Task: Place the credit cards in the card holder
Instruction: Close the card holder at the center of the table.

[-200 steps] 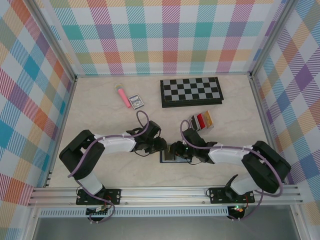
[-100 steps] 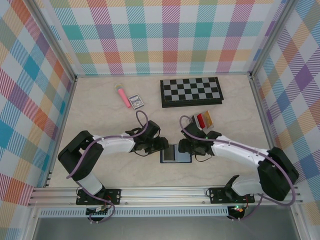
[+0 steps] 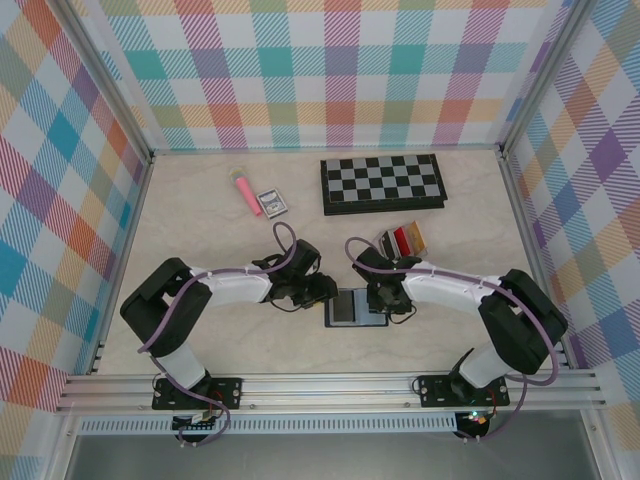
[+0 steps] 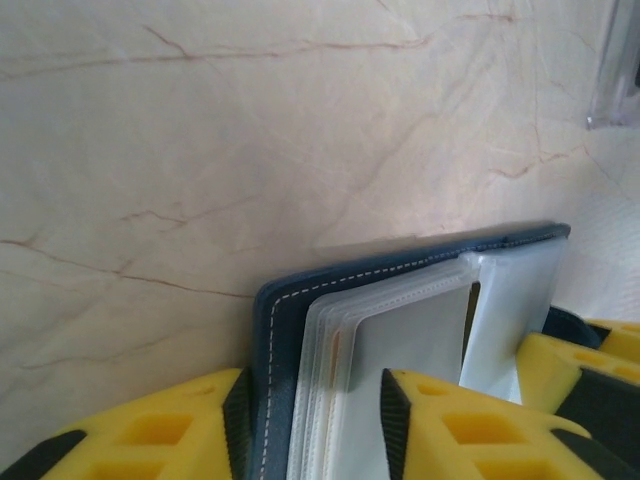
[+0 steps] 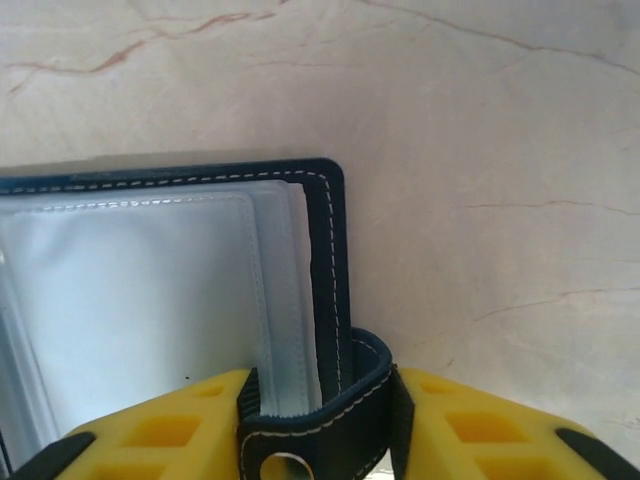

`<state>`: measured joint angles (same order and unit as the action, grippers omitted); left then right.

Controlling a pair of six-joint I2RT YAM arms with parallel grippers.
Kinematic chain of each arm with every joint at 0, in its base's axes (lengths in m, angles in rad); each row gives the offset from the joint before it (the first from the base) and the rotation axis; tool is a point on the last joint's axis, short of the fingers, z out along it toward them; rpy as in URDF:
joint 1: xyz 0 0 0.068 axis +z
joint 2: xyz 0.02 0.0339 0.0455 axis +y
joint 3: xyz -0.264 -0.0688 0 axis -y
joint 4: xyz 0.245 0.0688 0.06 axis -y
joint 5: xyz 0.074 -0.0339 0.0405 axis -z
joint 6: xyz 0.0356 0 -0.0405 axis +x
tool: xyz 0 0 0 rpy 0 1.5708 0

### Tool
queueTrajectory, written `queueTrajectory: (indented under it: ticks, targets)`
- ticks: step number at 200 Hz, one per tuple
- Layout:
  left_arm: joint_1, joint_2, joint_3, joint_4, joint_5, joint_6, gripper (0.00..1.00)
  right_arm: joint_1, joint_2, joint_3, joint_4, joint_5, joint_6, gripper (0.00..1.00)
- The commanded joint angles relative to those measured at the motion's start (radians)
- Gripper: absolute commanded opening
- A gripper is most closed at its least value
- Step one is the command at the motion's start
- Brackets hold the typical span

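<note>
Card holder (image 3: 350, 307): lies open on the table (image 3: 200, 230) near its front edge, between the two grippers, with the clear sleeves (image 4: 400, 340) exposed. Change noted: a second ago the right gripper (image 3: 386, 302) sat over it. It now pinches the snap tab (image 5: 315, 425) at the right edge, while the left gripper (image 3: 322, 292) is open around the left cover. Judged: holder spread, left gripper free. Credit cards (image 3: 405, 239) stand outside, just behind. Both forearms lie low, converging inward.
</note>
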<state>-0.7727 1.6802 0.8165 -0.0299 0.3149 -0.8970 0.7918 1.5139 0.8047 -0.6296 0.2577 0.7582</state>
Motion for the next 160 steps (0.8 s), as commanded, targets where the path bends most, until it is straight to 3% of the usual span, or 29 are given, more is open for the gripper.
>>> queueTrajectory:
  ticks: [1,59,126,160]
  targets:
    - [-0.01,-0.005,0.026,0.035,0.059,-0.01,0.36,0.0,0.0,0.024,-0.028,0.03,0.012,0.34]
    - [-0.009,-0.024,0.028,0.099,0.113,-0.031,0.28,-0.001,-0.015,-0.007,0.03,0.002,0.005,0.26]
    - [-0.012,-0.034,0.092,0.118,0.175,-0.018,0.35,-0.008,-0.08,-0.061,0.148,-0.084,0.009,0.28]
    - [-0.016,-0.033,0.129,-0.009,0.099,0.017,0.25,-0.008,-0.09,-0.036,0.058,0.01,0.021,0.34]
